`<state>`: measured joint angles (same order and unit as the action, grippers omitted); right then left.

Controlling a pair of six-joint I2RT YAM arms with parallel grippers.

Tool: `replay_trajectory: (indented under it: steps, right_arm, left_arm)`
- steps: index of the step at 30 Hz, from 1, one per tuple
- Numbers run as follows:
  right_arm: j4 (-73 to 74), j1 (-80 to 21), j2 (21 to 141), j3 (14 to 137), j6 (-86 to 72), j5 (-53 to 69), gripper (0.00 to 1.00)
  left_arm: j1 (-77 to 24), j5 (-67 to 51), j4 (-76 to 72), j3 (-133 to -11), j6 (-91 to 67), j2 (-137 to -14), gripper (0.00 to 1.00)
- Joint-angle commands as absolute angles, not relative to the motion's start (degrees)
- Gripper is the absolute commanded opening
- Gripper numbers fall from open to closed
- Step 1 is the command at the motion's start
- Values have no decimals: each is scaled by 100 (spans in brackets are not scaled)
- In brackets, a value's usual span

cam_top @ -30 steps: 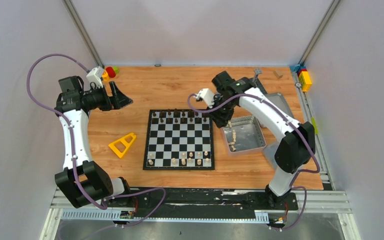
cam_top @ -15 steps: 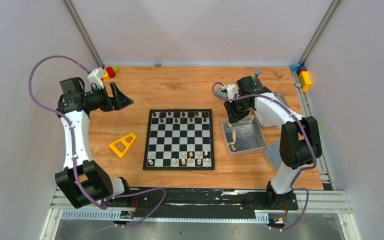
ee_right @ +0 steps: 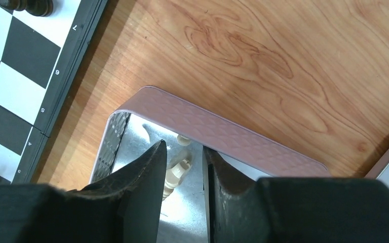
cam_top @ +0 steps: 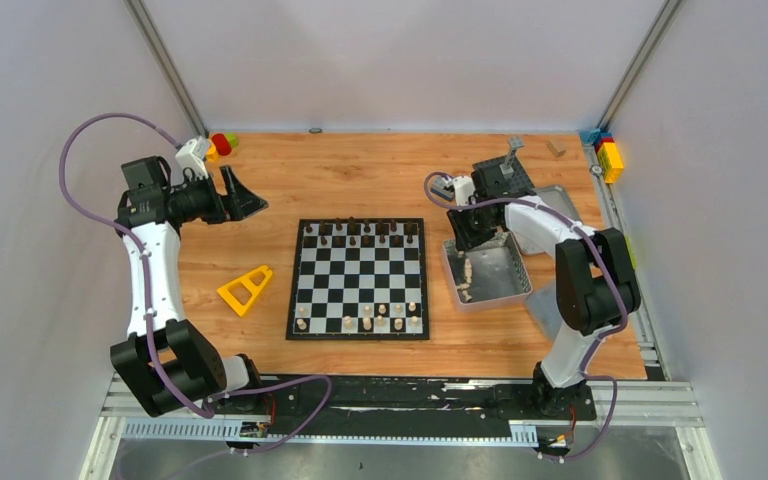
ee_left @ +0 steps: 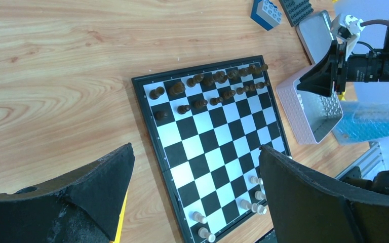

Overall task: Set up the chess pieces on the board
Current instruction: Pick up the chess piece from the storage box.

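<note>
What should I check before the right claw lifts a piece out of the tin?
1. Right claw over the tin: ok.
2. Pale piece between its fingers: ok.
3. Claw closed on that piece: not ok, a gap shows beside it.
4. Left claw open and off the board: ok.
5. Free squares in the board's near rows: ok.

Top camera looks steeply down from behind the arms. Left wrist camera views the chessboard (ee_left: 212,136) far beyond its fingers (ee_left: 96,182); right wrist camera, close, shares only part of one side, left of its fingers (ee_right: 142,187).
</note>
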<state>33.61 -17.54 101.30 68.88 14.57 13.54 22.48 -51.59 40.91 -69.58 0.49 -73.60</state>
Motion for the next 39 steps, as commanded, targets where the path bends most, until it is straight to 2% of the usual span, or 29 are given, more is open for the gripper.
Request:
replay_trajectory:
  steps: [1,14,20,25,33,37,39]
  right_arm:
    - [2936,-1757,10291,6873,1295,1288,32]
    - [2808,-1755,10502,6800,1206,1373,24]
    - [2554,-1757,10433,6669,1191,1307,14]
    - [2567,-1740,10050,6529,1320,1230,0]
    - [2962,-1620,9258,6416,2135,1892,0]
    - [3252,-1626,9323,6688,2159,1971,0]
    - [3222,-1620,9435,6754,2072,1917,6]
  left_arm:
    - [2232,-5251,3897,-6904,34,-7212,100]
    - [2232,-5286,3850,-6843,35,-7212,100]
    - [2232,-5292,3824,-6813,30,-7205,100]
    - [2232,-5330,3823,-6840,35,-7215,100]
    - [2029,-5617,3828,-6838,474,-7211,98]
    - [1597,-5531,3848,-6818,714,-7215,98]
    - [1445,-5428,3812,-6806,728,-7226,98]
